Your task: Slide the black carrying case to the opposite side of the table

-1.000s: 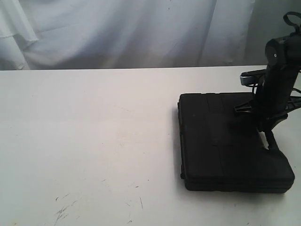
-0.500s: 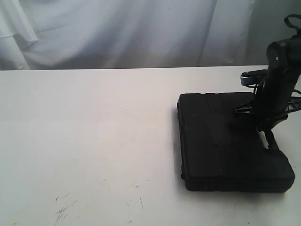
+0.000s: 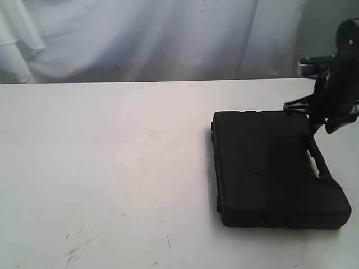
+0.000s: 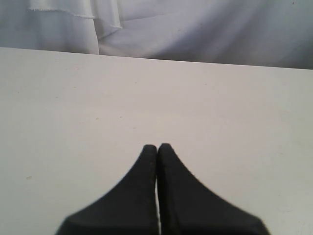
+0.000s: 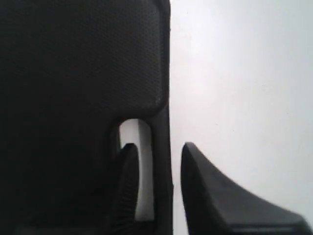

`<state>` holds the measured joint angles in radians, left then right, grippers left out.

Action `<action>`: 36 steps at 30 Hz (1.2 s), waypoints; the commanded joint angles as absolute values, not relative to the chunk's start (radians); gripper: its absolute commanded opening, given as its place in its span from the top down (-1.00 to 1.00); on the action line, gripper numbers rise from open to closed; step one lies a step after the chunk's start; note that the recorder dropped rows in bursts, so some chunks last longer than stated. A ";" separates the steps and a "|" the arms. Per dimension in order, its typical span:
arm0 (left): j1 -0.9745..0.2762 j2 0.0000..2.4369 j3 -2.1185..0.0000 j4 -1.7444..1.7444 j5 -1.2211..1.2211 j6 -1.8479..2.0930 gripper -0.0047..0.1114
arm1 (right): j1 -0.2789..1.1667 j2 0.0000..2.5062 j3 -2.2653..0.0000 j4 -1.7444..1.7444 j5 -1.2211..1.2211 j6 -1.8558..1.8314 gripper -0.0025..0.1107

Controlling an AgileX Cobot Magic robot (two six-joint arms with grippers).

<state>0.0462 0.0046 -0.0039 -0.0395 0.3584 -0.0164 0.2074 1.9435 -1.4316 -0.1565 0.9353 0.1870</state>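
The black carrying case (image 3: 272,168) lies flat on the table (image 3: 112,168), directly below and to one side of the right end effector (image 5: 159,145). It looks like rigid moulded plastic with a pebbled skin. It is probably moderately heavy, stiff enough to push without flexing, and likely to slide easily on the smooth table. The best hold is the handle (image 5: 161,196) along its edge. The right end effector hovers above that bar, with its fingers spread apart and not clamped. The left end effector (image 4: 156,146) is pressed closed on nothing over bare table, with the case nowhere near it. Compared with a second ago, the right arm (image 3: 336,84) has lifted and drawn back, while the case has not shifted.
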 commanded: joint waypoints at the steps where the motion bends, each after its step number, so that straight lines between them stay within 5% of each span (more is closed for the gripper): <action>1: 0.047 0.000 0.000 -0.040 0.343 -0.018 0.92 | 0.202 1.795 -1.429 -0.023 0.940 0.140 0.95; 19: 0.047 0.000 0.000 -0.040 0.343 -0.018 0.92 | 0.290 0.997 -0.981 0.103 0.679 0.124 0.96; 36: 0.047 0.000 0.000 -0.040 0.343 -0.018 0.92 | 0.290 0.561 -0.956 0.091 0.684 0.126 0.96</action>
<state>0.0462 0.0046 -0.0039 -0.0395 0.3584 -0.0164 0.2887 0.6070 -0.9608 0.1111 0.6937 0.1271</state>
